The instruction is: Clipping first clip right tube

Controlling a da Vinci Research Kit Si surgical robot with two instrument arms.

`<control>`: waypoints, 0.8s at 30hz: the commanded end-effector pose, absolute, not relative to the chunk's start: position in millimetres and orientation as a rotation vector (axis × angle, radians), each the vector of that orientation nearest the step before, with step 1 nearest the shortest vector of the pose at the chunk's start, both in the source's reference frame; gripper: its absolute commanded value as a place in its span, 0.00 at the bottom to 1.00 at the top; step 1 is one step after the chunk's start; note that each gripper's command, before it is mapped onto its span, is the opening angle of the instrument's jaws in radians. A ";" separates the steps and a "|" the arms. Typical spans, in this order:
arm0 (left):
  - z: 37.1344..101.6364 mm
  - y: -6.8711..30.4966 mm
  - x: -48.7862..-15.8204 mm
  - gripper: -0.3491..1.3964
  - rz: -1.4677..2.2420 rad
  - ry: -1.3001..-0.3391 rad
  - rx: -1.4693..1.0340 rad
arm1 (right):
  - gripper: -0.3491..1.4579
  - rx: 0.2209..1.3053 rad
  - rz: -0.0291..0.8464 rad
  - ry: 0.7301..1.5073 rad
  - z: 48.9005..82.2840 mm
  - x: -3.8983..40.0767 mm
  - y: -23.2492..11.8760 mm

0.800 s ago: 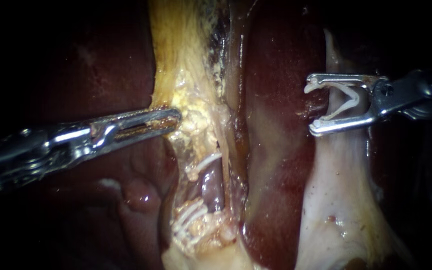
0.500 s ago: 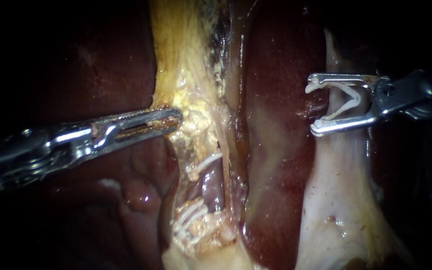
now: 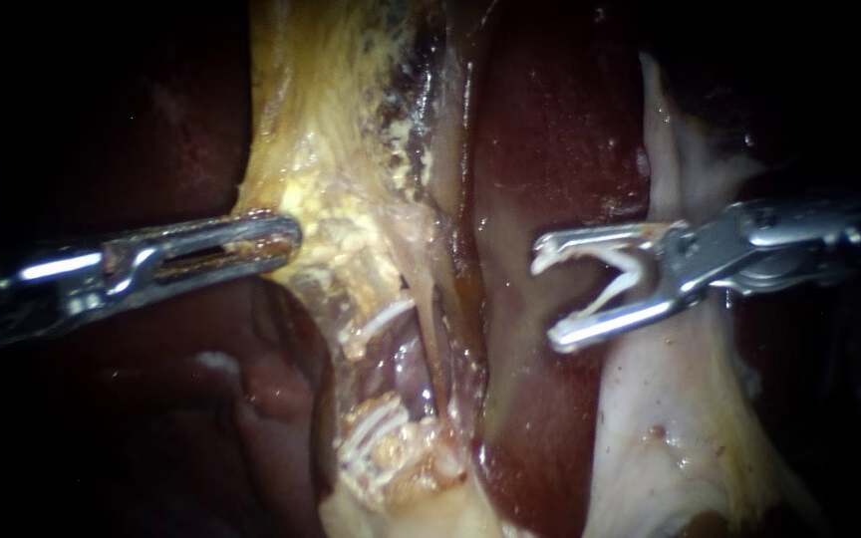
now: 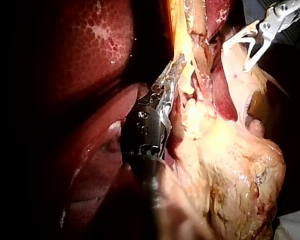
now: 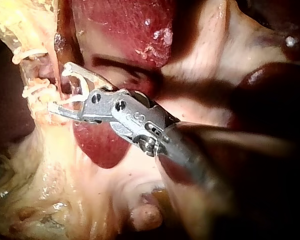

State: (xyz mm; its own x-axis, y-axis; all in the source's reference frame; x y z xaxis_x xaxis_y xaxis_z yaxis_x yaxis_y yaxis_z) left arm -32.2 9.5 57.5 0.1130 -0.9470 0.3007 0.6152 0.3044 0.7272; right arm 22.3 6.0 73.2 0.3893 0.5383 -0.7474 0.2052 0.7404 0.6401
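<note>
The right instrument [image 3: 548, 299] has its jaws spread wide, with a white clip [image 3: 612, 289] seated between them. One leg of the clip lies along each jaw, and its mouth opens toward the thin reddish-tan tube [image 3: 417, 364]. Nothing else sits inside the clip yet. The tube lies in a window opened in the yellow fatty tissue [image 3: 351, 224]. I take it for the right tube, though the endoscope view does not settle that. The clip is still apart from the tube, with a band of dark red liver [image 3: 550, 149] between them and a pale sheet of tissue [image 3: 670, 399] farther out on the same side. On the tube's opposite side, the left instrument [image 3: 291, 236] has its jaws closed on the edge of the fatty tissue and holds the window open. White clips, already placed, lie just beside the tube. To do this step well, the left instrument's pull should stay steady. The open clip should cross the tube squarely, with both leg tips visible past its far side. No other clip, fat or liver edge should lie in the mouth when it closes, and the closing should come only then.
</note>
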 end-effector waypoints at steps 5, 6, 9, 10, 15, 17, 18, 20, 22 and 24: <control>57.1 9.7 -31.9 0.00 -1.214 -0.846 0.477 | 0.48 0.817 0.242 1.159 76.7 25.1 3.9; 57.1 9.7 -31.9 0.00 -1.214 -0.846 0.477 | 0.48 0.828 0.241 1.156 77.1 25.5 3.7; 56.9 9.7 -31.9 0.00 -1.215 -0.846 0.477 | 0.47 0.855 0.230 1.150 78.5 26.2 3.2; 56.9 9.7 -31.9 0.00 -1.215 -0.846 0.477 | 0.47 0.855 0.232 1.148 78.7 26.3 3.1; 56.3 9.6 -32.0 0.00 -1.213 -0.849 0.474 | 0.47 0.850 0.235 1.136 79.8 26.8 3.1; 56.0 9.6 -32.0 0.00 -1.214 -0.852 0.474 | 0.47 0.848 0.236 1.136 80.1 26.9 3.2; 56.0 9.6 -32.0 0.00 -1.215 -0.851 0.474 | 0.47 0.848 0.236 1.136 80.2 27.0 3.1; 55.8 9.6 -32.0 0.00 -1.211 -0.855 0.471 | 0.47 0.845 0.236 1.136 80.4 27.4 2.9; 55.6 9.6 -32.0 0.00 -1.212 -0.858 0.471 | 0.47 0.843 0.236 1.136 80.6 27.9 2.7; 55.5 9.6 -32.0 0.00 -1.212 -0.858 0.471 | 0.47 0.840 0.236 1.135 80.8 28.4 2.5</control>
State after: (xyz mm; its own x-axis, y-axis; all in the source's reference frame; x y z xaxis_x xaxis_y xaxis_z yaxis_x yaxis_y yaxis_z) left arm -32.0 9.6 55.5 0.1036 -0.9423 0.3184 0.6138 0.3125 0.7250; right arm 28.6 2.4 80.9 0.4353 0.5636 -0.7021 0.2379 0.6801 0.6935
